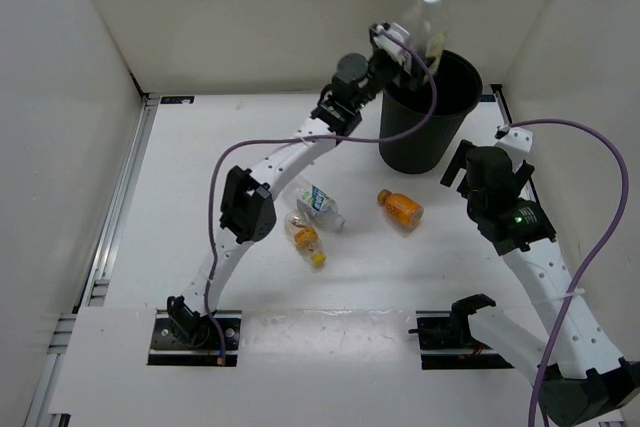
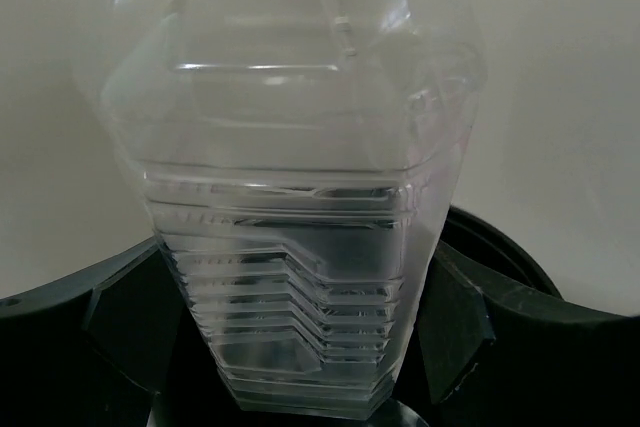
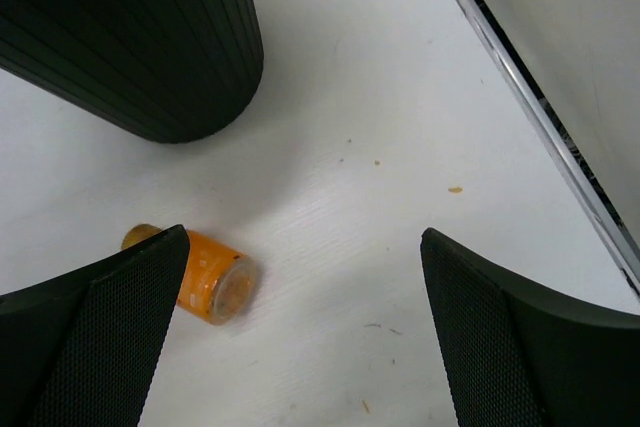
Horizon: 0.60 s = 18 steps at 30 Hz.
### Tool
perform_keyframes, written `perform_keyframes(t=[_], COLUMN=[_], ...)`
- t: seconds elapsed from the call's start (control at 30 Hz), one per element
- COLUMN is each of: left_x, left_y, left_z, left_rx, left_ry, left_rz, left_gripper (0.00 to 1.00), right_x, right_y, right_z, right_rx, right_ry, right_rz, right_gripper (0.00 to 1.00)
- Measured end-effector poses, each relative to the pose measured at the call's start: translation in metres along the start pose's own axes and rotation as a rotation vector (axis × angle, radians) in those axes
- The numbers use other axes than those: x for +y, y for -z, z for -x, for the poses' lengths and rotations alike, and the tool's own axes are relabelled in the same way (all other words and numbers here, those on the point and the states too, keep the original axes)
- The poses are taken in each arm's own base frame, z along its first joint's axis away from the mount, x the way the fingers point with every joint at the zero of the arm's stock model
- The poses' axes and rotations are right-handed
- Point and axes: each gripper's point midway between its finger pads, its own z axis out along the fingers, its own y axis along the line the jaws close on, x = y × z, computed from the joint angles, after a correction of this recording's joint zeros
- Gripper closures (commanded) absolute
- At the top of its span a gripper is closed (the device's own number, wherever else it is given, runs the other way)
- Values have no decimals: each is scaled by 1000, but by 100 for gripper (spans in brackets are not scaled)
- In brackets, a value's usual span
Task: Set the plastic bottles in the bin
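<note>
Spread wide, the right claw hovers near the small orange plastic bottle lying on the white surface, while the left claw pinches a clear white-capped plastic bottle above the tall round black plastic bin.

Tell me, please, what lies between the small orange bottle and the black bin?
Only a bare stretch of white table separates the orange bottle from the bin; the right wrist view shows it best.
</note>
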Motion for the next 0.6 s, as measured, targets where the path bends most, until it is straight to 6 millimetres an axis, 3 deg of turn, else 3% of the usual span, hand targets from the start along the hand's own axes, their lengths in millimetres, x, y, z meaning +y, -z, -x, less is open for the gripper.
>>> perform_keyframes(t=[0.1,0.17,0.23,0.27,0.3,0.6], left_x=[-28,-34,-33,-30,-28,-27], left_y=[-1,-2,-2,-2,-1,15], left_z=[-34,-38,-34,-31,-30,-18], left_rx=[44,46,37,32,33,110], left_ry=[12,15,14,13,13,12], left_rz=[-50,-63,-62,-59,-61,-113], left_gripper=[90,65,34,7,0,0], right_x=[-2,-3,-3,-3,-1,15], right_y=[-1,-1,-1,0,0,-2], right_z=[-14,-23,-28,-29,-30,-45], right_rx=[35,56,70,75,79,152], right_ry=[5,9,12,13,18,175], right_rz=[-2,1,8,14,24,133], right_gripper=[1,1,1,1,1,1])
